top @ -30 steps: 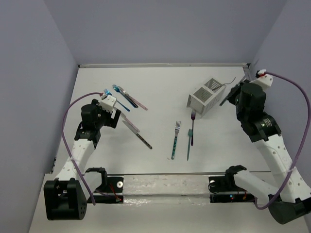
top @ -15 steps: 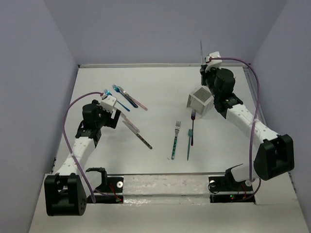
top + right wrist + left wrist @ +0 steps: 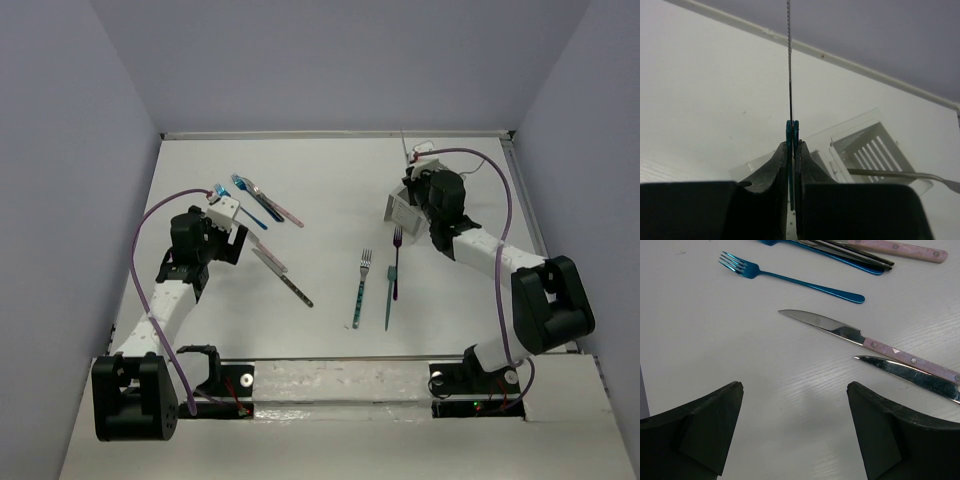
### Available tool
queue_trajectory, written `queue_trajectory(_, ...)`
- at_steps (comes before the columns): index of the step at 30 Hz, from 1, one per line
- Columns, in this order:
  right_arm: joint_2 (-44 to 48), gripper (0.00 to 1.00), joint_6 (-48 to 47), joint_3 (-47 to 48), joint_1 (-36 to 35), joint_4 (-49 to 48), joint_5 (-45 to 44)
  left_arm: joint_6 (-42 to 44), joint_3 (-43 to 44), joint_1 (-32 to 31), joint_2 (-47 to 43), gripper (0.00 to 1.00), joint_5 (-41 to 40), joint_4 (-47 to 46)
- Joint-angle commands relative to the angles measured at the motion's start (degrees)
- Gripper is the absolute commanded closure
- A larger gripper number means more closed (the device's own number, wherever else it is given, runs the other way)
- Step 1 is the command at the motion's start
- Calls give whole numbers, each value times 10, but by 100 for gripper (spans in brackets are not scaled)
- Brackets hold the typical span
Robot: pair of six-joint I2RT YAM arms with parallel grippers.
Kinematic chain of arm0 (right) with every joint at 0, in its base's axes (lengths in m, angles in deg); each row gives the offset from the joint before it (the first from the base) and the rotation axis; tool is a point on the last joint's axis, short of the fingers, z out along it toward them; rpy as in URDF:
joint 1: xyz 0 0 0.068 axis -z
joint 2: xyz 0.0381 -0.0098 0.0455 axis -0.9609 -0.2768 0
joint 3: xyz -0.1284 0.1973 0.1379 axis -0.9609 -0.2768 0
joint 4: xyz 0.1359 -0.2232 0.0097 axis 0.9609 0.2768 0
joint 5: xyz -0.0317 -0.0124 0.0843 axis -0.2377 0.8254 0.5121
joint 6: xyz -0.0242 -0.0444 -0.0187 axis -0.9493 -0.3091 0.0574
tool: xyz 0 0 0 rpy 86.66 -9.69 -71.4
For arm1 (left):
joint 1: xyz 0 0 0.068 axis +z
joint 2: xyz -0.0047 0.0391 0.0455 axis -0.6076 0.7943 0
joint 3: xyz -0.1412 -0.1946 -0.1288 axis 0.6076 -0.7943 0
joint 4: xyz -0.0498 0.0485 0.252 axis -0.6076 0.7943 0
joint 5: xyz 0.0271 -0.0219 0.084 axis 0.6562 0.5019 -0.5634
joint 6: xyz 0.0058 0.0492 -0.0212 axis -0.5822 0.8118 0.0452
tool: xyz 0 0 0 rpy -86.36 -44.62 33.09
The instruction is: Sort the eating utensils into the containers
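At two o'clock on the table (image 3: 330,180), your right gripper (image 3: 792,145) pinches a teal-handled utensil (image 3: 792,127) over the caddy (image 3: 867,147).
Next, lower it into a compartment and release; your left gripper (image 3: 795,390) hovers wide open.

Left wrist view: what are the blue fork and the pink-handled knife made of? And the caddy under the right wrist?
The blue fork looks like metal with a glossy blue finish throughout; it glints. The knife has a mirror-polished, steel-looking blade and a matte pink riveted handle, maybe plastic. The caddy is matte white and slatted, probably plastic.
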Motion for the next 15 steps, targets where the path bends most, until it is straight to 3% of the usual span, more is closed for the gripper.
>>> queue_trajectory(1, -12, 100, 21, -33, -3, -84, -12, -3, 5, 1, -6, 1, -6, -21)
queue_trajectory(7, -25, 100, 18, -47, -3, -86, -25, -3, 3, 1, -9, 1, -6, -22)
queue_trajectory(8, -25, 95, 17, -48, -3, -84, -27, -3, 3, 1, -9, 1, -6, -22)
queue_trajectory(9, -22, 76, 17, -48, -3, -76, -26, -3, 3, 1, -10, 1, -6, -22)
queue_trajectory(10, -19, 65, 17, -45, -3, -69, -25, -2, 3, 1, -10, 1, -6, -22)
queue_trajectory(15, 20, 48, 22, -23, -3, -19, -28, -2, 2, 1, -13, 1, -6, -22)
